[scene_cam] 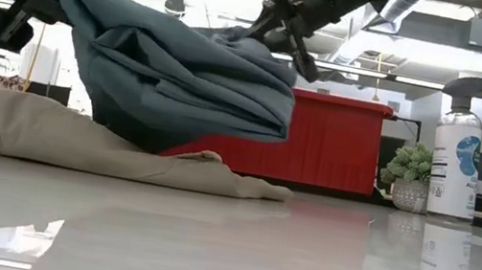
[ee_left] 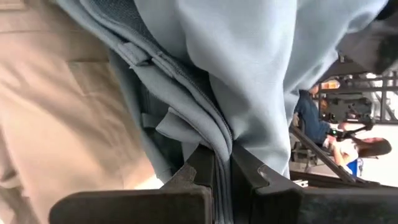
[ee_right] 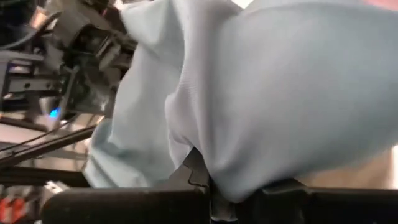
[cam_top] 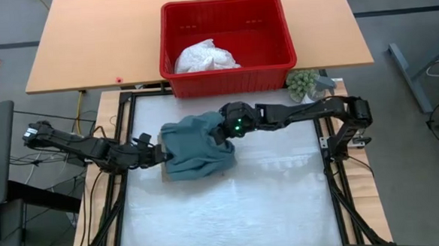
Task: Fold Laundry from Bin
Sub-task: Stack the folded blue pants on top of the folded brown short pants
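Low view, soft teal garment (scene_cam: 182,77) draped in folds, both jaws clamped on it, over flat beige cloth (scene_cam: 102,154)

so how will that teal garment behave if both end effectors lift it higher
Likely floppy: the teal garment already sags in deep folds between the left end effector and right end effector. It probably drapes rather than holds shape, and may drag the beige garment beneath it.

Pretty bright overhead lighting, glossy table (scene_cam: 300,251) throws glare and mirror reflections, and both wrist shots are soft and blurry up close.
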